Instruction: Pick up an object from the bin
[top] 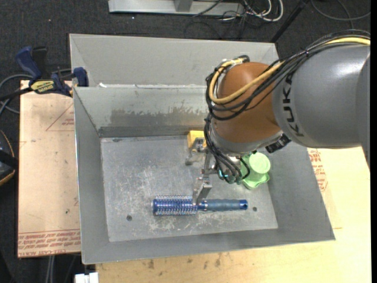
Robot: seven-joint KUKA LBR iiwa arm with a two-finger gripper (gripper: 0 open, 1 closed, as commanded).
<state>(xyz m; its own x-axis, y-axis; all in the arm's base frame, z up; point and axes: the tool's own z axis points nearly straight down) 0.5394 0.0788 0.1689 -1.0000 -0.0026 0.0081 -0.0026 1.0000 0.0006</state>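
Low in the bin [135, 175] hangs the gripper [202, 188]. It points down at the bin floor. I cannot tell if it is open or closed. I see nothing held in it.

Right under its tip lies a blue brush [221, 205]. The brush lies flat on the floor, near the front of the bin. It lies sideways. Its bristle end points to the left and its smooth handle points to the right. The gripper's tip is just above the spot where the bristles meet the handle. It is very close to the brush, but I cannot tell if it touches.

A light green thing [257, 171] sits to the right of the gripper. It looks round, like a small cup or lid. Part of it is hidden under the robot. It is near the brush but does not touch it.

A small yellow thing [195, 137] sits behind the gripper, close to the back wall. Part of it is hidden too, so I cannot tell what it is.

Above the gripper is a round orange cover [247, 99] on the robot's wrist. Yellow cables [212, 90] loop around it. The big grey arm [336, 93] comes in from the right.

The bin is grey metal with sloping walls. Its floor has many scratches.
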